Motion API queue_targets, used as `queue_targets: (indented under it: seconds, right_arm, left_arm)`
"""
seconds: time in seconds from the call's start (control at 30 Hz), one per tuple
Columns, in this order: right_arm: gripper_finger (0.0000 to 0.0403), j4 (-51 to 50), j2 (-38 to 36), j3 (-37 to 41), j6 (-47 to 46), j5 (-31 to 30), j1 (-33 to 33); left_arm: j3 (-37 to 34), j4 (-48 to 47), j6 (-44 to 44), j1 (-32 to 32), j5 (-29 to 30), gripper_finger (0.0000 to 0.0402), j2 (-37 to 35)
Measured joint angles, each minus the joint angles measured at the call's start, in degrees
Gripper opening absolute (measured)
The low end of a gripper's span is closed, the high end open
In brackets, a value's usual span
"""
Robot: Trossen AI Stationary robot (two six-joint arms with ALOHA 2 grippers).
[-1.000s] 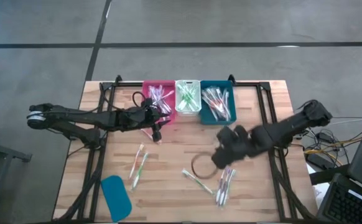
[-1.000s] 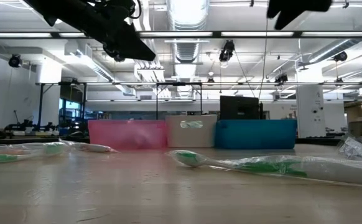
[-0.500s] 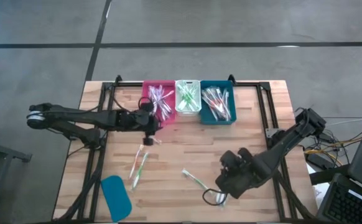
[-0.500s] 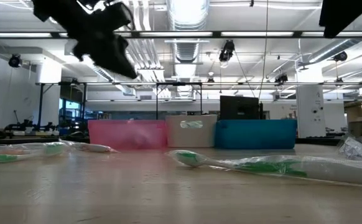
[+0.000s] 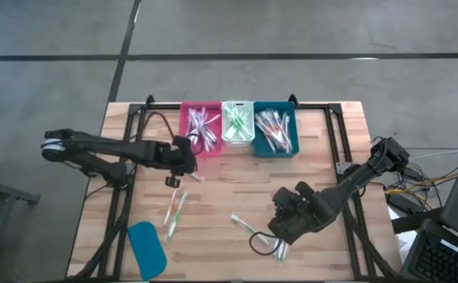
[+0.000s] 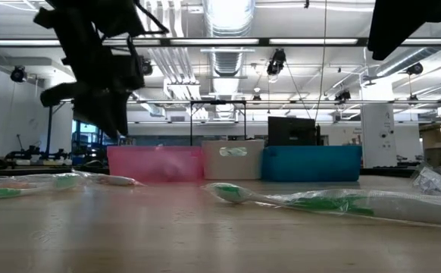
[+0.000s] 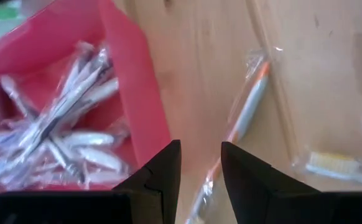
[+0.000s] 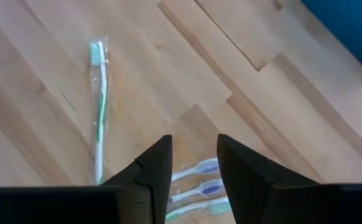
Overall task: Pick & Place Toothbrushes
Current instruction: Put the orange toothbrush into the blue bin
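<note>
Several wrapped toothbrushes lie flat on the wooden table: an orange one and a green one [image 5: 174, 208], a green one [image 5: 246, 226], and three side by side [image 8: 199, 180]. More fill the pink bin [image 5: 200, 130], the white bin [image 5: 237, 122] and the teal bin [image 5: 275, 130]. My left gripper [image 7: 199, 168] hangs open, pointing down, over the table just in front of the pink bin's near wall [image 7: 137, 106], beside an orange toothbrush [image 7: 246, 115]. My right gripper [image 8: 193, 168] hangs open above the three toothbrushes, with the green toothbrush [image 8: 98, 106] off to one side.
A flat teal lid [image 5: 146, 244] lies near the table's front left corner. A black frame [image 5: 343, 157] runs along the table's sides and back. A cable loop [image 5: 259, 242] hangs by my right gripper. Bare wood lies between the bins and the loose toothbrushes.
My left gripper has sunk a good way and tipped from nearly level to pointing steeply down, drawing slightly toward the table's left, near the pink bin. My right gripper has gone toward the table's near edge and down, over the toothbrushes at the front right.
</note>
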State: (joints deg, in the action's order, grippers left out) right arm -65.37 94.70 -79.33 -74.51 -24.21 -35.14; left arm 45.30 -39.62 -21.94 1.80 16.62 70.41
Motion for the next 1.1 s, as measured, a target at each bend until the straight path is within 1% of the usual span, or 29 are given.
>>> queue_targets:
  seconds: [0.1,0.27,0.4,0.6,0.67,0.83,0.87,1.0,1.1]
  right_arm:
    - [0.0134,0.0,0.0,0.0,0.2,0.0,-0.1]
    - [0.0153,0.0,0.0,0.0,1.0,0.0,-0.1]
    - [0.0166,0.0,0.0,0.1,1.7,0.0,-0.1]
    - [0.018,0.0,0.0,0.4,2.2,0.0,-0.1]
    - [0.0184,0.0,0.0,0.4,2.3,0.0,-0.1]
    - [0.0187,-0.1,0.0,0.4,3.2,0.0,-0.1]
    - [0.0185,-0.1,0.0,0.4,3.2,0.0,-0.1]
    - [0.0173,-0.3,0.0,0.4,3.0,0.0,-0.1]
    - [0.0165,-0.3,0.0,0.4,3.0,0.0,-0.1]
  left_arm:
    - [0.0,2.8,-1.7,0.0,0.0,0.0119,4.3]
    - [0.8,3.0,-2.2,0.0,-0.1,0.0119,12.5]
    - [1.8,3.0,-2.0,0.0,-1.4,0.0119,18.0]
    - [2.8,2.7,-2.0,0.0,-2.3,0.0112,22.5]
    - [2.9,2.4,-2.0,-0.3,-2.7,0.0097,23.2]
    - [3.0,1.5,-0.3,-1.6,-2.7,0.0026,22.1]
    - [3.0,1.1,0.8,-1.9,-2.7,0.0019,21.7]
    - [3.5,-3.4,5.4,-3.9,-4.4,0.0024,19.1]
    - [4.9,-6.7,8.8,-6.0,-2.8,0.0025,16.5]
